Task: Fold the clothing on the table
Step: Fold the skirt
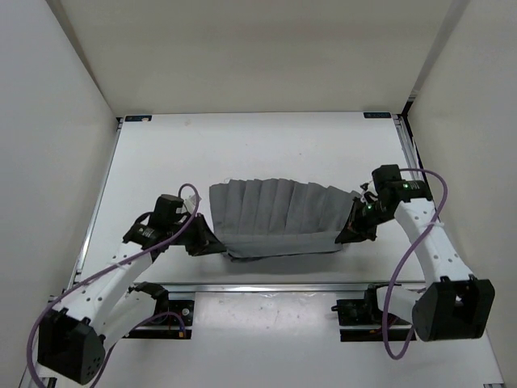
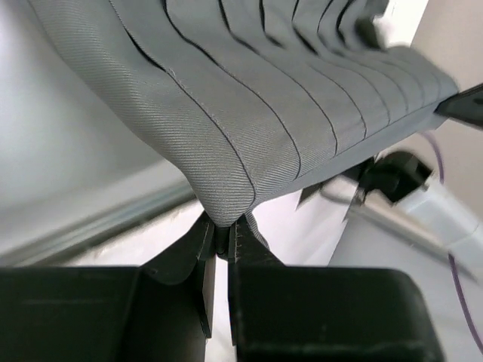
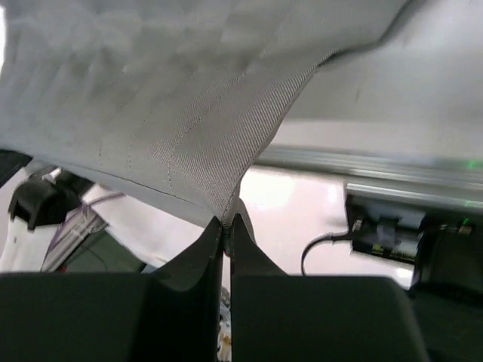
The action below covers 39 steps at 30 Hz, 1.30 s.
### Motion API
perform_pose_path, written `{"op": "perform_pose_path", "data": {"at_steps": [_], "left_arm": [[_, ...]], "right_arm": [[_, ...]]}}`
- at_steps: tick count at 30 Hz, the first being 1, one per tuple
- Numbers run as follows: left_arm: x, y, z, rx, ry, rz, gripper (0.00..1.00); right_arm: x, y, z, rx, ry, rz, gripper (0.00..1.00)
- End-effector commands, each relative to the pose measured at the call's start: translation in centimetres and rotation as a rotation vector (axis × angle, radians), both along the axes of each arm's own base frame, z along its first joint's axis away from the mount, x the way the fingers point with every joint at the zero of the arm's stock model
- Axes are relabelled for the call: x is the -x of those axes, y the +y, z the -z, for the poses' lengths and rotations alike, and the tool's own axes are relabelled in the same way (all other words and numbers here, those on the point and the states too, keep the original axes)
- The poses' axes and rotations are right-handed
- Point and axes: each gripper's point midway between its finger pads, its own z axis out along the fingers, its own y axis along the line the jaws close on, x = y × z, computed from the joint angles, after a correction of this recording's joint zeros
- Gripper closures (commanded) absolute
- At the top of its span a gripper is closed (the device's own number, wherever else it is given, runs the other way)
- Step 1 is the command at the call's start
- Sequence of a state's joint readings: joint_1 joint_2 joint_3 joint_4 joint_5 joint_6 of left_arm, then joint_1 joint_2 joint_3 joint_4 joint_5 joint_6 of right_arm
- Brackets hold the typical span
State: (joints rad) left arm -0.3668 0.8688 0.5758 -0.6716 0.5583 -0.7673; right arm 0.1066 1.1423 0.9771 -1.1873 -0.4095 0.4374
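– Black fingers of your left gripper (image 2: 223, 240) are closed on a pinch of the plain grey pleated skirt (image 1: 275, 218). The fold of cloth rises straight out from between them.

– It's the same at your right gripper (image 3: 226, 226): the jaws are pressed together on a thin corner of the fabric, which fans up and away from the tips.

– So the skirt spans the gap between your two grippers. Its near edge is lifted, and its far pleats appear to rest on the flat white tabletop (image 1: 242, 145) beyond them.

– Watch the right pinch. It looks like only the very edge, so if you pull the grippers apart or swing fast, that corner could slip out.

– If one gripper travels ahead of the other, the pleats may skew and the fold would land crooked.

– Carry too low and the trailing cloth could drag and bunch underneath.
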Motion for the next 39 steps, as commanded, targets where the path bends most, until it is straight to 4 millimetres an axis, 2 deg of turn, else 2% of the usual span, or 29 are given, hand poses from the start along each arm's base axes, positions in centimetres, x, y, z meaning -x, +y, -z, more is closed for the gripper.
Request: {"op": "perform_pose_path", "data": {"at_steps": [1,3,4,6,7,8,10,11,12,14,15,17,18,19,20,21,22,23,24,25,26,28,30,32,34,36,37,39], "left_arm": [[-5.3,0.1,-1.0,-0.022,-0.1,-0.14,1.0],[-8.5,-0.5,-1.2,-0.017,-0.139,-0.197,1.0],[-9.4,-0.7,-1.8,-0.009,-0.163,-0.205,1.0],[-12.2,-0.3,-1.0,-0.028,-0.153,-0.245,1.0],[-12.8,-0.2,-0.9,-0.035,-0.155,-0.251,1.0],[-13.9,-0.2,-1.6,-0.041,-0.187,-0.248,1.0],[-15.5,0.0,-0.9,-0.059,-0.17,-0.259,1.0],[-16.7,0.0,-1.7,-0.052,-0.198,-0.272,1.0],[-17.0,-0.2,-1.3,-0.057,-0.188,-0.264,1.0],[-18.2,-0.8,-2.5,-0.051,-0.224,-0.245,1.0],[-17.8,-1.1,-2.5,-0.056,-0.21,-0.226,1.0],[-17.3,-1.0,-3.6,-0.07,-0.242,-0.209,1.0],[-16.5,-1.0,-3.2,-0.08,-0.229,-0.197,1.0],[-15.0,-1.1,-3.0,-0.086,-0.214,-0.181,1.0],[-13.4,-0.8,-2.8,-0.095,-0.207,-0.166,1.0],[-12.0,-0.5,-1.6,-0.102,-0.173,-0.166,1.0],[-10.0,-0.4,-1.4,-0.098,-0.154,-0.157,1.0],[-8.7,-0.2,-2.3,-0.078,-0.167,-0.158,1.0],[-7.4,0.2,-2.4,-0.057,-0.162,-0.175,1.0],[-6.5,0.6,-2.4,-0.058,-0.142,-0.195,1.0],[-5.7,1.6,-2.5,-0.067,-0.15,-0.226,1.0],[-5.6,2.5,-3.5,-0.046,-0.164,-0.282,1.0],[-6.5,3.1,-3.6,-0.034,-0.163,-0.31,1.0],[-7.9,2.8,-3.7,-0.027,-0.179,-0.309,1.0],[-9.9,2.5,-4.6,-0.051,-0.229,-0.314,1.0],[-11.6,2.3,-3.6,-0.11,-0.226,-0.314,1.0],[-12.5,2.4,-3.7,-0.136,-0.247,-0.325,1.0],[-13.7,1.9,-2.3,-0.174,-0.229,-0.312,1.0]], "right_arm": [[-4.4,-2.6,1.2,0.145,-0.099,0.04,1.0],[-7.3,-2.7,1.2,0.116,-0.145,0.098,1.0],[-8.8,-2.9,0.9,0.106,-0.192,0.123,1.0],[-11.3,-3.3,1.5,0.104,-0.227,0.148,1.0],[-11.9,-3.4,1.6,0.105,-0.23,0.161,1.0],[-12.9,-3.6,1.9,0.115,-0.241,0.145,1.0],[-14.1,-3.9,2.5,0.131,-0.237,0.144,1.0],[-15.2,-4.0,2.2,0.136,-0.26,0.14,1.0],[-15.9,-3.9,2.2,0.131,-0.257,0.137,1.0],[-16.6,-4.0,1.4,0.135,-0.269,0.138,1.0],[-16.7,-4.0,1.1,0.136,-0.276,0.131,1.0],[-15.2,-3.9,1.4,0.141,-0.234,0.12,1.0],[-13.6,-2.9,1.4,0.113,-0.212,0.111,1.0],[-12.0,-2.3,1.7,0.103,-0.192,0.096,1.0],[-10.2,-1.2,1.0,0.083,-0.19,0.066,1.0],[-8.2,-0.8,1.8,0.083,-0.142,0.056,1.0],[-5.7,0.1,1.8,0.071,-0.105,0.037,1.0],[-3.9,0.9,1.1,0.059,-0.13,0.004,1.0],[-2.2,1.3,1.3,0.053,-0.078,0.018,1.0],[-0.4,1.5,0.6,0.057,-0.078,0.016,1.0],[0.2,1.6,-0.1,0.059,-0.095,0.027,1.0],[0.7,0.7,-1.0,0.06,-0.098,0.049,1.0],[-0.8,-0.4,-1.5,0.043,-0.116,0.107,1.0],[-2.9,-1.1,-1.5,0.048,-0.164,0.116,1.0],[-6.0,-1.5,-1.3,0.056,-0.221,0.144,1.0],[-8.3,-1.5,-0.7,0.043,-0.25,0.151,0.99],[-10.0,-1.2,-0.2,0.033,-0.27,0.146,1.0],[-12.0,-0.8,1.4,0.036,-0.246,0.141,1.0]]}}
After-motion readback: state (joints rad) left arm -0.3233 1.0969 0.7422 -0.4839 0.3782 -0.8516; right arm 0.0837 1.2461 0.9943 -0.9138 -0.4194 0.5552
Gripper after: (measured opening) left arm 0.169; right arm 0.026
